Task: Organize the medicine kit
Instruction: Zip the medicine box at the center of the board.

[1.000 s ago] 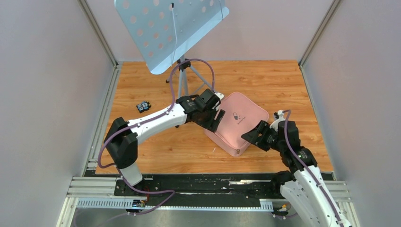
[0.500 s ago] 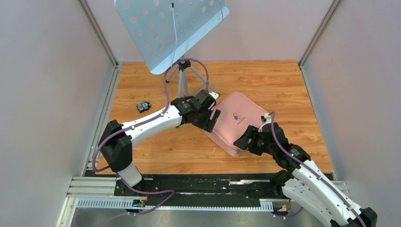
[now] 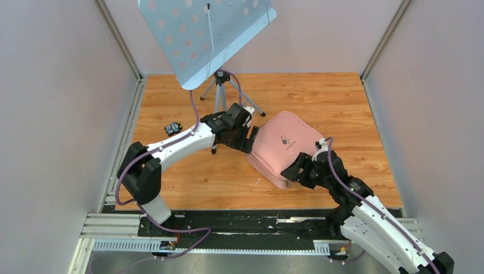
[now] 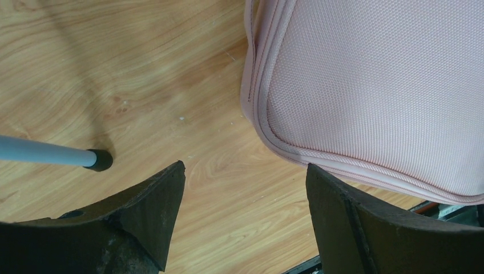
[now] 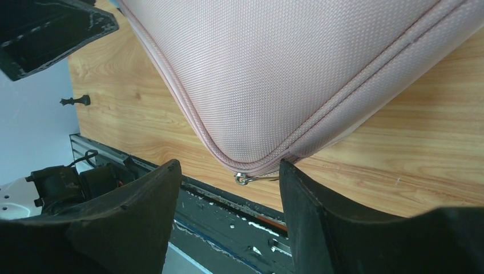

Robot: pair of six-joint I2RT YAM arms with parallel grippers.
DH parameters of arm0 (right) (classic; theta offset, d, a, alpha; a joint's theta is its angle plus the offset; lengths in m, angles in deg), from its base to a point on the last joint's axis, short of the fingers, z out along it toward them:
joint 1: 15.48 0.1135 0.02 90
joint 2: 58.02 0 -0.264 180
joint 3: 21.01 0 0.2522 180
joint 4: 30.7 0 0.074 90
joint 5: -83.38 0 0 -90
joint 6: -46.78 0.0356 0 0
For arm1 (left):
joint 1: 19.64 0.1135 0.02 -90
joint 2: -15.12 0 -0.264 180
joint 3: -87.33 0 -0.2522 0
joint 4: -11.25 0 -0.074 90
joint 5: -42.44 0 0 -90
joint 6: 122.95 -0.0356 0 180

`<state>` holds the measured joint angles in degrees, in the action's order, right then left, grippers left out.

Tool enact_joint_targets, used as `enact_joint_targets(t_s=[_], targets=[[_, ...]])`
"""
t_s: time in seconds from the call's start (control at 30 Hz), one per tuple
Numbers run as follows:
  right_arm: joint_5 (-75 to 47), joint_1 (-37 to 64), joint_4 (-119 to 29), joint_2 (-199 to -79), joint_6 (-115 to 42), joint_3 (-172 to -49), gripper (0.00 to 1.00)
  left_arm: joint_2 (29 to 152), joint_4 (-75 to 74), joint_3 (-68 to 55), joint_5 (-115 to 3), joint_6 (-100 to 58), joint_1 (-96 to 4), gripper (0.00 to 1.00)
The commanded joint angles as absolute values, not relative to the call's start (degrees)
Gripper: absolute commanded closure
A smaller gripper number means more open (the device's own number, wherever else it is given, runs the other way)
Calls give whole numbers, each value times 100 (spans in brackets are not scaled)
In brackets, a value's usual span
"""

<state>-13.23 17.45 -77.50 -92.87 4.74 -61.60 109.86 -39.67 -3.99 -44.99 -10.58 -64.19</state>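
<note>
The pink medicine kit [image 3: 285, 145] lies zipped shut on the wooden table, its dark pill logo up. My left gripper [image 3: 251, 140] is open and empty at the kit's left edge; in the left wrist view the kit [image 4: 371, 85] lies just beyond my right fingertip [image 4: 331, 194]. My right gripper [image 3: 292, 170] is open and empty at the kit's near corner. In the right wrist view the kit [image 5: 274, 68] fills the top, and its metal zip pull [image 5: 245, 178] hangs between my fingertips, untouched.
A tripod music stand [image 3: 220, 85] with a perforated blue tray [image 3: 200, 34] stands behind the left arm; one rubber foot [image 4: 100, 161] is close to my left finger. A small dark object [image 3: 173, 128] lies at the left. Grey walls enclose the table.
My left gripper has drawn back leftward off the kit's lid to its left edge. My right gripper has come down to the kit's near corner and stays there.
</note>
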Motion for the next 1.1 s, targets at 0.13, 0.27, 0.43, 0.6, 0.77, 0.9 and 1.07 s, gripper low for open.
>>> enact_joint_targets(t_s=[0.13, 0.27, 0.43, 0.6, 0.77, 0.9, 1.07], targets=[[-1806, 1783, -7452, -8926, 607, -5865, 35, 11335, -3495, -462, -4857, -1212, -6367, 15], [-1868, 1790, -7649, -8762, 608, -5824, 35, 11542, -3442, -408, -4908, -1237, -6359, 15], [-2020, 1792, -7550, -8658, 457, -5718, 35, 11639, -3420, -380, -4966, -1243, -6358, 15], [-2389, 1792, -7038, -8661, 391, -5407, 35, 11657, -3436, -343, -4981, -1255, -6355, 15], [-2460, 1791, -6840, -8691, 377, -5207, 35, 11671, -3450, -330, -4994, -1258, -6350, 15], [-2524, 1792, -6485, -8685, 333, -5044, 34, 11691, -3450, -332, -5007, -1256, -6350, 15], [-2527, 1792, -5944, -8698, 325, -4778, 33, 11707, -3458, -331, -5006, -1265, -6351, 15]])
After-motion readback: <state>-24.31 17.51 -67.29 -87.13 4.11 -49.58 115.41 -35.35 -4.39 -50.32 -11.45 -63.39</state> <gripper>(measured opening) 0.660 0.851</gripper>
